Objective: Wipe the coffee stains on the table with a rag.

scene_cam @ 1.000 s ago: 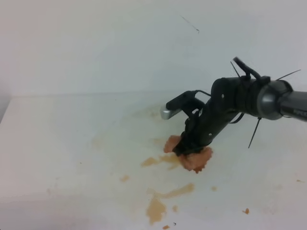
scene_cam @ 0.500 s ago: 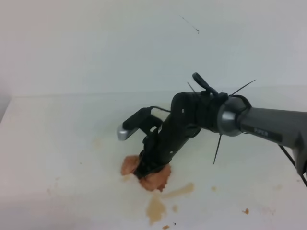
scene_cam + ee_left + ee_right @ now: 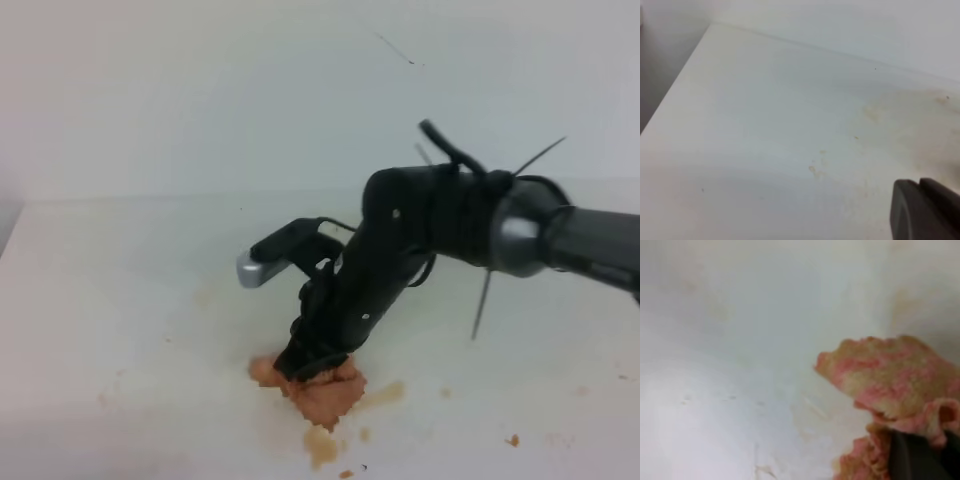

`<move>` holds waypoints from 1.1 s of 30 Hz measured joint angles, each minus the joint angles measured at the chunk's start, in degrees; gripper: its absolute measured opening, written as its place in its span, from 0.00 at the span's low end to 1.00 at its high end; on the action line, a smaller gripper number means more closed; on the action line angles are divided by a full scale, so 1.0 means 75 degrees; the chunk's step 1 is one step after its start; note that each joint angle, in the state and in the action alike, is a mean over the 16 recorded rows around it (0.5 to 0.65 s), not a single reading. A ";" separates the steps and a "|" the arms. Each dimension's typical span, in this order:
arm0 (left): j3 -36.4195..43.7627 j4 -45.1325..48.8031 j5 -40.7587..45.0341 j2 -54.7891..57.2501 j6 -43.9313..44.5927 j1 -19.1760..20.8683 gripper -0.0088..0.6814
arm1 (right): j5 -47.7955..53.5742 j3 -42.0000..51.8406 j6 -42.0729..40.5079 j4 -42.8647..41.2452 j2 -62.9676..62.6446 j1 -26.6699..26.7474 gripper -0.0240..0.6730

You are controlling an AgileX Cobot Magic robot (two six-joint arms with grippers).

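Exterior high view: right gripper (image 3: 308, 365) angled down onto the rag (image 3: 318, 390), fingers clamped into the top of the pinkish-orange wad, pressing it against the table (image 3: 120, 300). Rag lies near the front edge, slightly left of centre, spread flat and lumpy under the fingertips. Coffee stains (image 3: 320, 445): one amber blotch just in front of the rag, touching or nearly touching its front edge; a fainter smear (image 3: 385, 393) just right of the rag; small spots further right near the front edge (image 3: 513, 439). Right wrist view: rag (image 3: 890, 375) blotched yellow-brown over pink, a dark finger (image 3: 912, 457) bearing on its lower part; blurred. Left wrist view: bare table (image 3: 765, 125) with faint yellowish marks (image 3: 871, 113); only a dark corner of the left gripper (image 3: 925, 210) visible, grip state cannot be told.
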 joint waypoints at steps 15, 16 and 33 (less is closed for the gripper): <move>-0.0094 -0.0001 0.0046 0.0025 -0.0002 0.0001 0.01 | -0.0671 0.1603 -0.0888 0.1440 -0.0628 0.0208 0.08; -0.0113 -0.0001 0.0053 0.0025 -0.0002 0.0001 0.01 | -0.0692 0.1612 -0.0860 0.1400 -0.0573 0.0194 0.08; -0.0132 -0.0001 0.0053 -0.0025 -0.0002 -0.0001 0.01 | -0.0736 0.1598 0.0083 0.0043 -0.0198 -0.1328 0.08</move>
